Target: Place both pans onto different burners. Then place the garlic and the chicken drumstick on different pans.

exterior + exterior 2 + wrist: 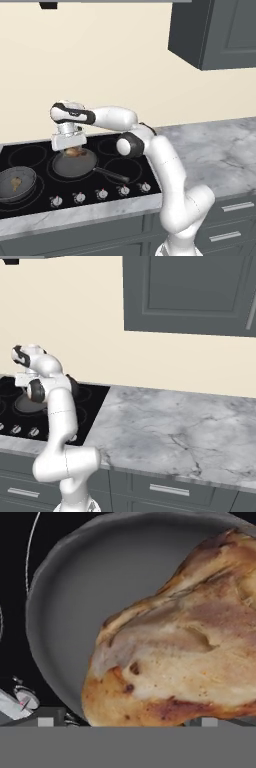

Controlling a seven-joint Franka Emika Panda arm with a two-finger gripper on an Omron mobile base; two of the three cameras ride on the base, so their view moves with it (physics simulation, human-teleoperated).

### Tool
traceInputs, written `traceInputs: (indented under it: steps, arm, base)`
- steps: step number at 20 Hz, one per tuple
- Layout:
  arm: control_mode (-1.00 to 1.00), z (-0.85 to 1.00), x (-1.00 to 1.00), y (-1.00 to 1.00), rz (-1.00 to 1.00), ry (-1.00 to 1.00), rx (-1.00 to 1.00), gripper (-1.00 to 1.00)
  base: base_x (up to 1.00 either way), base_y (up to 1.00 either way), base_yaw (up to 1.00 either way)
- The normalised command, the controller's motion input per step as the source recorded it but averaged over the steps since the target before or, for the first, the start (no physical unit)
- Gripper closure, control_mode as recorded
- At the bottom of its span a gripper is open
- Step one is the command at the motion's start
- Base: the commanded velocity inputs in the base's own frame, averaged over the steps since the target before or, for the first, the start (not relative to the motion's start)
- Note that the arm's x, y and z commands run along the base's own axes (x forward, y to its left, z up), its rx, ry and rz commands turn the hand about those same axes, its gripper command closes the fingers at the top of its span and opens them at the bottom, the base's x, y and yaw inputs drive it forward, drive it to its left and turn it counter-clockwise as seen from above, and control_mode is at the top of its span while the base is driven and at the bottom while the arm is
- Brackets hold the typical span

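The shallow pan (64, 168) sits on a middle burner of the black cooktop (131, 164), its handle pointing front right. The orange-brown chicken drumstick (76, 152) is held over it, large in the hand view (180, 652) against the grey pan floor (100, 577). My gripper (71, 147) holds the drumstick, with its two tips wide apart at the bottom of the hand view (127, 722). The deeper pan (7, 193) rests on the left front burner with the pale garlic (16, 183) inside it.
A row of silver knobs (102, 194) lines the cooktop's front edge. Grey marble counter (220, 150) stretches to the right, seen wide in the right base view (170, 426). Dark wall cabinets (215, 30) hang above, and drawers sit below.
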Motion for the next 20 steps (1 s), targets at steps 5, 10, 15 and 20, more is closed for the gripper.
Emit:
traceInputs:
  steps: [5, 10, 15, 20]
  arm:
    - [-1.00, 0.00, -0.89, -0.37, 0.03, -0.60, -0.07, -1.00]
    - [-1.00, 0.00, -0.25, -0.98, -0.05, 0.02, 0.23, -1.00]
    - [-1.00, -0.53, 0.17, -0.51, -0.04, 0.07, 0.17, -1.00]
    - [-1.00, -0.95, 0.40, 0.51, 0.01, 0.24, 0.00, -1.00]
  base:
    - [0.00, 0.00, 0.00]
    - [0.00, 0.00, 0.00]
    - [0.00, 0.00, 0.00]
    - [0.00, 0.00, 0.00]
